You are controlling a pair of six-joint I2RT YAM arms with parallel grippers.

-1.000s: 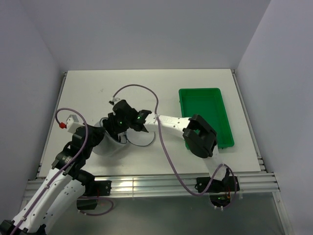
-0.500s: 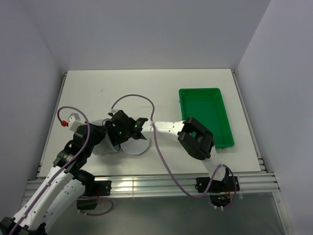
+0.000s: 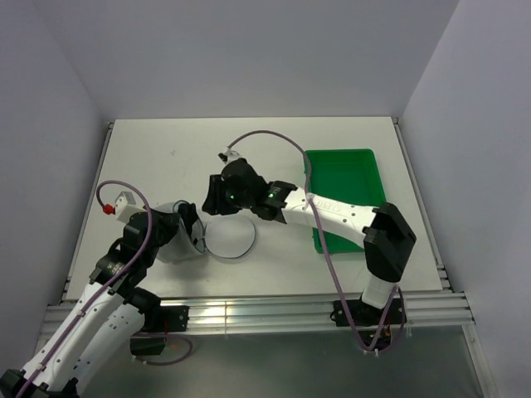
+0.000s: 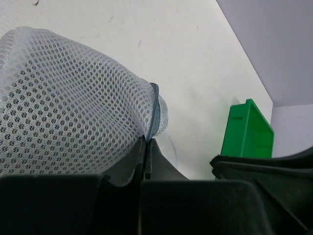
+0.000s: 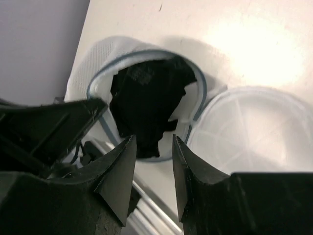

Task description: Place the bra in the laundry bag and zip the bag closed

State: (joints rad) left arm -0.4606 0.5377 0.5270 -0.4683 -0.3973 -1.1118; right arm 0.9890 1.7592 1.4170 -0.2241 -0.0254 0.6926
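We see the bag (image 3: 172, 247) lying on its side at the near left of the worktop (image 3: 149, 149), mouth facing right. The bra (image 5: 146, 100) sits inside it, bunched up just behind the zip rim; from the top view it shows as a black bunch in the mouth. The lid (image 3: 232, 239) lies flat on the worktop just right of the mouth, touching the rim, so the bag's unzipped. Left gripper (image 4: 145, 149): jaws pinched tight on the bag's mesh wall, near the rim. Right gripper (image 5: 153, 142): hangs over the far side of the mouth & lid, aimed down at the bra, jaws a narrow gap apart w/ nothing between them. The tray (image 3: 348, 195) is well off to the right; the right arm crosses its near-left corner.
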